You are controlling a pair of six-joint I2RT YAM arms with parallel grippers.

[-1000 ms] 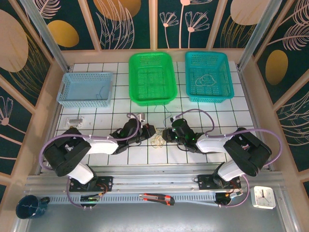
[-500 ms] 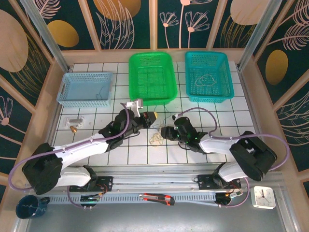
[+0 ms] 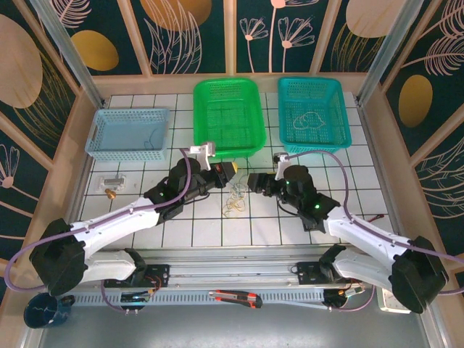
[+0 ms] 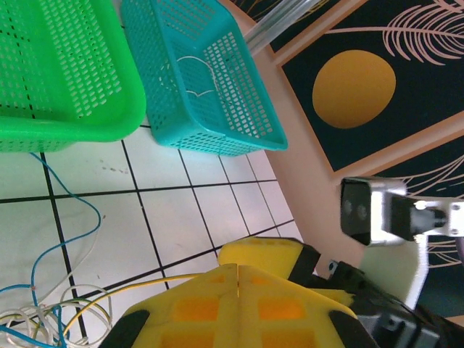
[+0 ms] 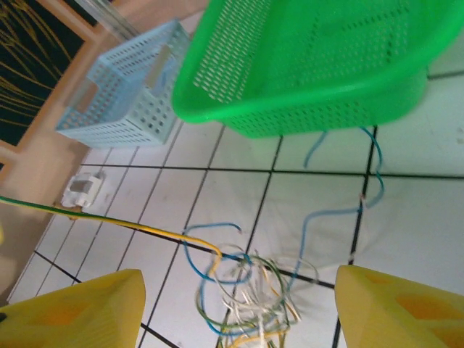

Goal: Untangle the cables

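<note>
Cables (image 3: 233,204) lie mostly knotted on the surface (image 3: 348,181) between the arms; we count one wire (image 3: 308,118) sorted into the teal basket (image 3: 315,148). Left claw (image 3: 230,172) is pinched on a yellowish strand (image 5: 109,217); right claw (image 3: 253,180) gapes wide above the knot.

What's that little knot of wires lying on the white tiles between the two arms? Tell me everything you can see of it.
The knot is a loose bundle of very thin, flexible wires, blue, whitish and yellow-green, looped through one another on the tiled table. A blue strand trails toward the green basket. One yellow-green wire runs straight out to the left gripper, which is shut on it.
</note>
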